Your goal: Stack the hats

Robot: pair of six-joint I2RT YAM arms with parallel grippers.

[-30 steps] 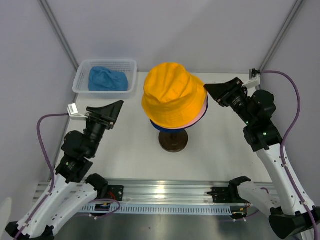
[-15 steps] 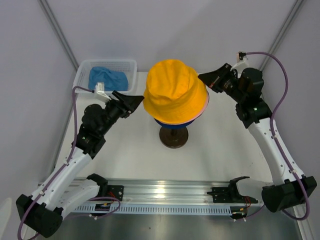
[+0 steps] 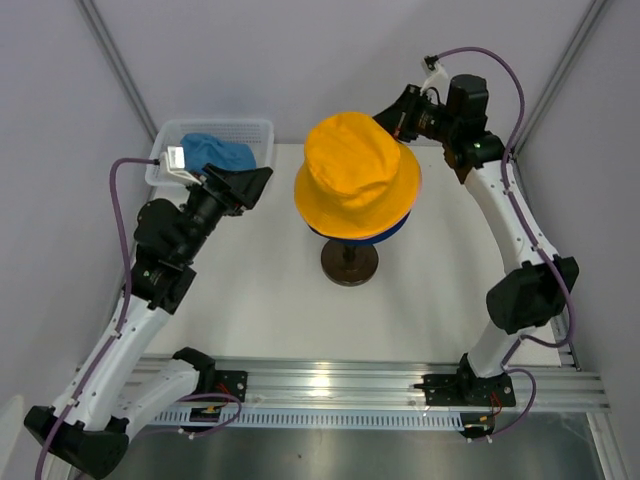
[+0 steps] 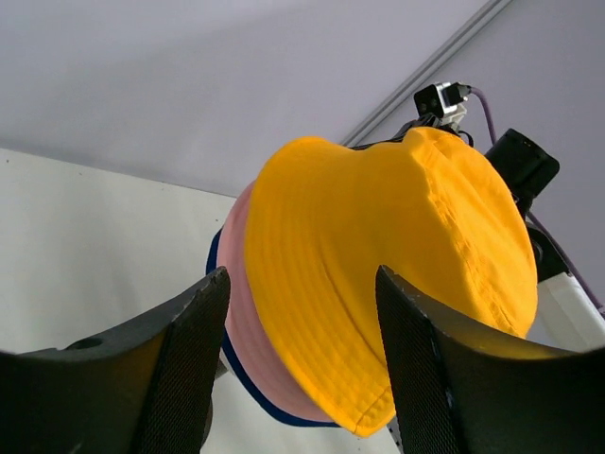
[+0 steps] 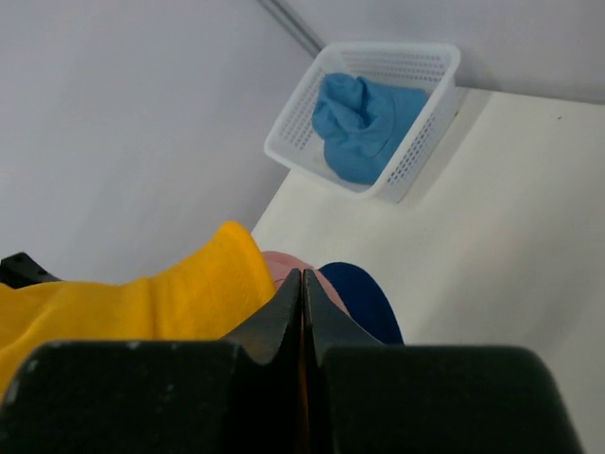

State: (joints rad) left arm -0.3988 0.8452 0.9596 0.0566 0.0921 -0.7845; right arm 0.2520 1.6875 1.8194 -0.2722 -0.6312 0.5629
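The yellow-orange hat (image 3: 355,175) sits tilted on top of the pink hat (image 3: 413,203) and the dark blue hat (image 3: 360,238), all stacked on the mannequin head, which they hide. My right gripper (image 3: 388,116) is at the back of the yellow-orange hat, shut with a sliver of its fabric between the jaws (image 5: 302,276). My left gripper (image 3: 262,180) is open and empty just left of the stack; the yellow-orange hat (image 4: 378,255) and the pink brim (image 4: 248,317) show between its fingers. The light blue hat (image 3: 215,157) lies crumpled in the basket.
The white mesh basket (image 3: 163,160) stands at the back left corner, also in the right wrist view (image 5: 427,132). The dark round stand (image 3: 349,263) of the mannequin head is at the table's middle. Enclosure walls and frame posts close in the back and sides.
My right gripper has come down a little and moved back behind the yellow-orange hat, which has shifted up and to the right. My left gripper has drawn back a little from the hat's left side.
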